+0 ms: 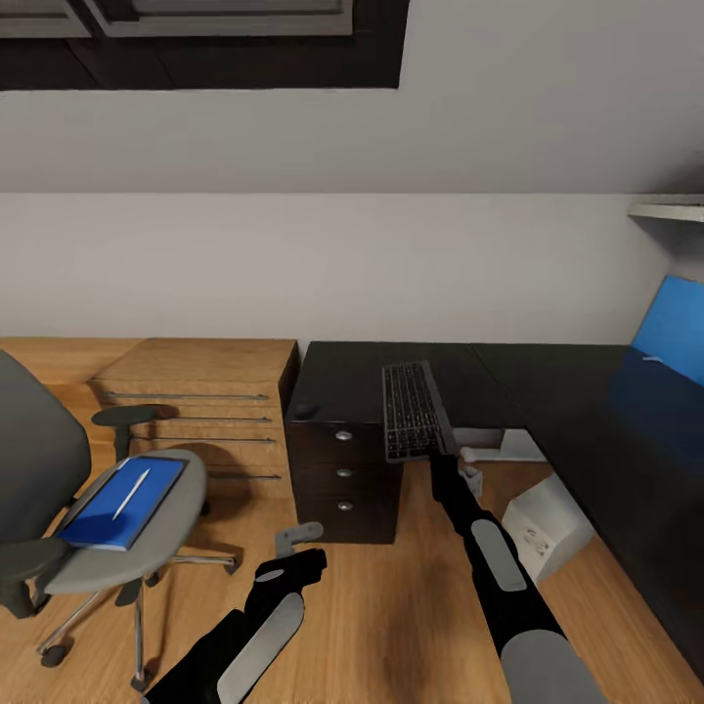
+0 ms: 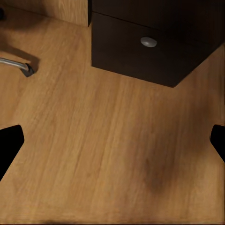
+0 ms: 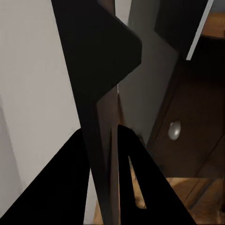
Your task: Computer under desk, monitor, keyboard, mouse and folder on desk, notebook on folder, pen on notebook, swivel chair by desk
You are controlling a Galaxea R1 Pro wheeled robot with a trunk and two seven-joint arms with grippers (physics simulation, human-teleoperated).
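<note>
Head view of one black L-shaped desk (image 1: 548, 376) standing against the pale wall, with three black drawers (image 1: 344, 476) below its left end, each bearing one round silver knob. One keyboard (image 1: 410, 411) is held over the desk's front edge, its far end above the top and its near end at the right gripper (image 1: 437, 452). In the right wrist view this gripper's two fingers (image 3: 133, 159) stand close together, clamped on the thin edge of the keyboard (image 3: 98, 108). One small dark mouse (image 1: 304, 410) lies on the desk's left corner, well apart from the keyboard. One light computer (image 1: 548, 526) stands on the floor under the desk. One swivel chair (image 1: 98, 508) stands to the left, apart from the desk; on its seat lies one blue folder (image 1: 125, 501) with one white pen (image 1: 131, 492) on top. One low oak drawer unit (image 1: 200, 401) stands just beside the desk's drawers. The left gripper (image 1: 293, 544) hangs over the wood floor (image 2: 112, 154); in the left wrist view its two fingertips (image 2: 9, 143) sit wide apart at opposite edges, holding nothing. One blue panel (image 1: 675, 328) leans along the right wall.
</note>
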